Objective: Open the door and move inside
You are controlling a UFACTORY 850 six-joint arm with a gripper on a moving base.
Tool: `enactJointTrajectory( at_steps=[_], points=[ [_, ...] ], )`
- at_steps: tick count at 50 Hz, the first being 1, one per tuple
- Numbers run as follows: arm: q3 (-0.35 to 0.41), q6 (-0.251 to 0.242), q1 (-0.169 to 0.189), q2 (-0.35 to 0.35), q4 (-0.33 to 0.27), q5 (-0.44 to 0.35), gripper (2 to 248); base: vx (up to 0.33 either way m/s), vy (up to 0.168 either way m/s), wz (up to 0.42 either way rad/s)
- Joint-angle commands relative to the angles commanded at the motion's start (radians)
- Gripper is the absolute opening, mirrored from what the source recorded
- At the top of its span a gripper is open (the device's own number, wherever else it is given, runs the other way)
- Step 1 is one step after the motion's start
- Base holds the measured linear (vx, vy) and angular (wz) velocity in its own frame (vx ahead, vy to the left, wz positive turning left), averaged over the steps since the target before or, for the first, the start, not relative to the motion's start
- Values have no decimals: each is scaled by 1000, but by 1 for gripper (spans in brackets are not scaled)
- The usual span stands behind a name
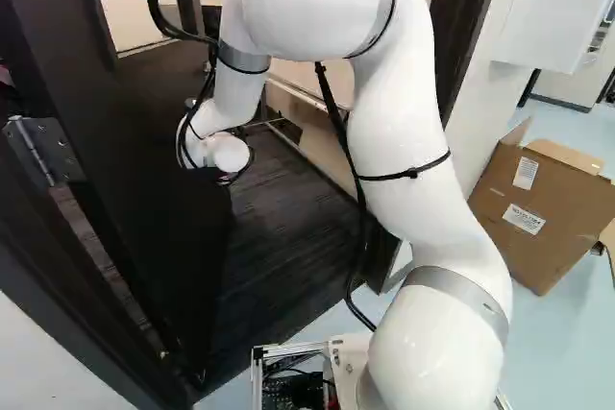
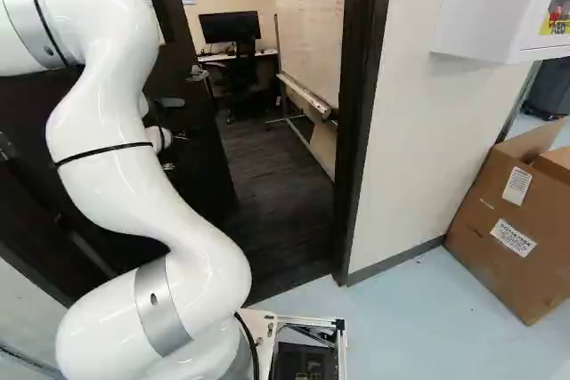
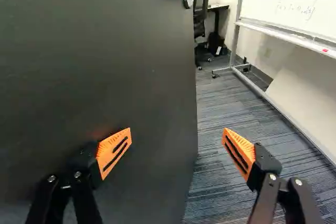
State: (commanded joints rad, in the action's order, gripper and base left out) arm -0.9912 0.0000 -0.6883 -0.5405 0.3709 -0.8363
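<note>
The empty hand (image 3: 177, 136) spreads ribbed orange pads (image 3: 114, 151) wide near the smooth dark door (image 3: 105, 51).

In the right base view we see the door (image 2: 194, 144) at left, beyond it a chair (image 2: 242, 82) before a surface (image 2: 210, 57) bearing a monitor (image 2: 230, 27), a whiteboard (image 2: 307, 15) to their right, then a wall (image 2: 410, 131) with a box (image 2: 512, 220) beside it.

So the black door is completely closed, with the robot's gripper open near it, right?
Not quite: the black door stands open, not closed; the right base view shows dark carpet and a whiteboard past its edge. The gripper is indeed open near it.
</note>
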Motion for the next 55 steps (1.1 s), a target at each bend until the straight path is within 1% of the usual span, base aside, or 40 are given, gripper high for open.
enactJointTrajectory(
  at_steps=[35, 55],
  points=[
    [59, 0, -74, 45, -145, -17, 247, 0, 0, 0],
    [105, 0, -98, 80, -220, -27, 247, 0, 0, 0]
  ],
)
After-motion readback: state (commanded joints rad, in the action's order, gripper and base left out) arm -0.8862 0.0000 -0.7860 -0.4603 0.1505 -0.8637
